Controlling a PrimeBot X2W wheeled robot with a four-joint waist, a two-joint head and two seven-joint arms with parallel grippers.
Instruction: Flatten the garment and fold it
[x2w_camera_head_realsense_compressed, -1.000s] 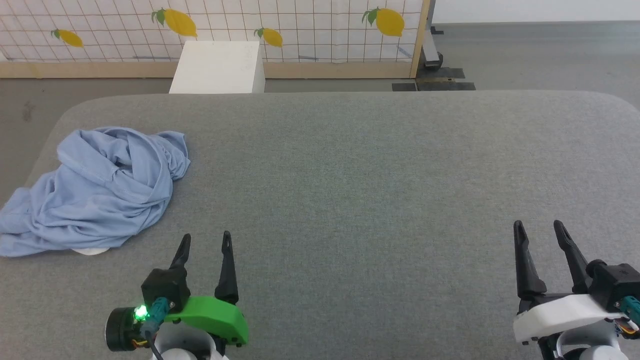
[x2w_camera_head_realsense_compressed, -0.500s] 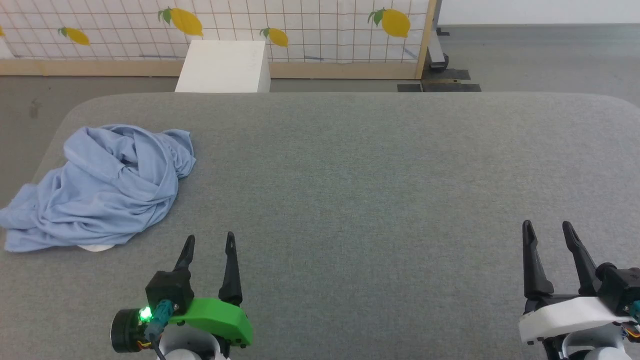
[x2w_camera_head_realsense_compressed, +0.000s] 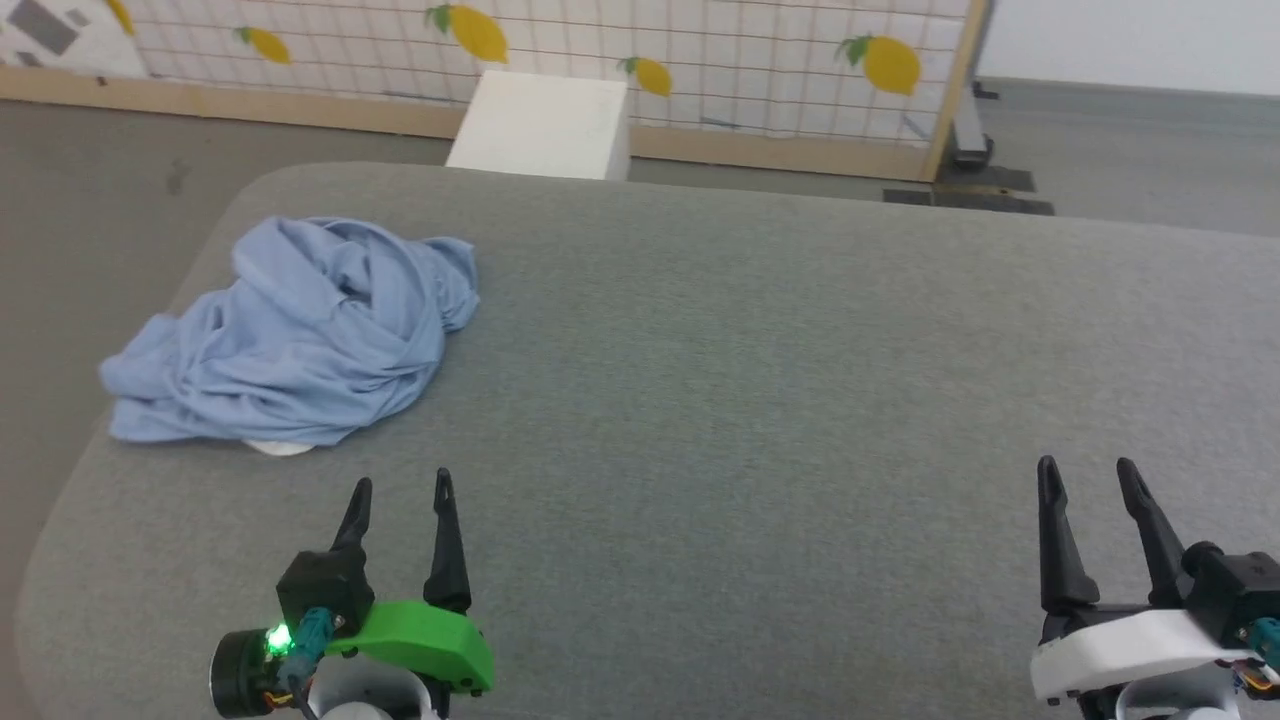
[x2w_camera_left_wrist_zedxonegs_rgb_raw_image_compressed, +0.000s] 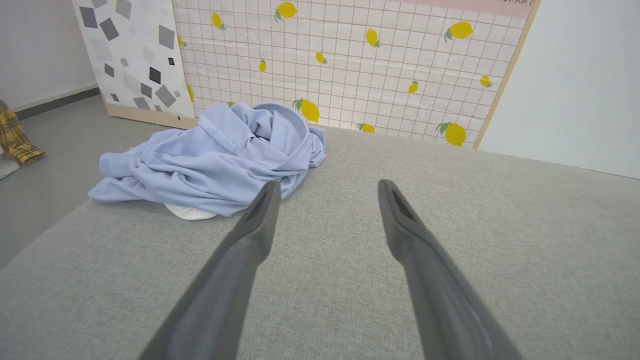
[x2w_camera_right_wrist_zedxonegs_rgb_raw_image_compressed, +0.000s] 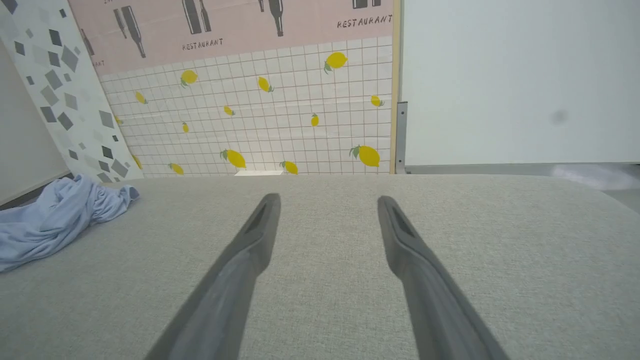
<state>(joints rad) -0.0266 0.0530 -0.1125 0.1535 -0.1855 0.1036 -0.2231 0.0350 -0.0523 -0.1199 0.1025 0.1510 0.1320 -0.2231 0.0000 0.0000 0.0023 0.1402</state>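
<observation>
The light blue garment (x2w_camera_head_realsense_compressed: 300, 340) lies crumpled in a heap at the left of the grey padded table (x2w_camera_head_realsense_compressed: 750, 350), the rim of a round white object (x2w_camera_head_realsense_compressed: 275, 447) peeking out under its near edge. Its heap also appears in the left wrist view (x2w_camera_left_wrist_zedxonegs_rgb_raw_image_compressed: 215, 160) and at the left of the right wrist view (x2w_camera_right_wrist_zedxonegs_rgb_raw_image_compressed: 55, 215). My left gripper (x2w_camera_head_realsense_compressed: 400, 492) is open over the table, near and to the right of the heap, apart from it. My right gripper (x2w_camera_head_realsense_compressed: 1088, 477) is open at the table's near right, holding nothing.
A white box (x2w_camera_head_realsense_compressed: 545, 125) stands on the floor behind the table, before a lemon-patterned panel (x2w_camera_head_realsense_compressed: 700, 60) with a wooden frame. The table's left edge (x2w_camera_head_realsense_compressed: 130, 330) drops to grey floor close beside the garment. Bare padding stretches across the middle and right.
The whole head view has shifted right and tilted, so the camera turned left; the garment now sits nearer the picture's middle. Both grippers stay open and the heap keeps its shape.
</observation>
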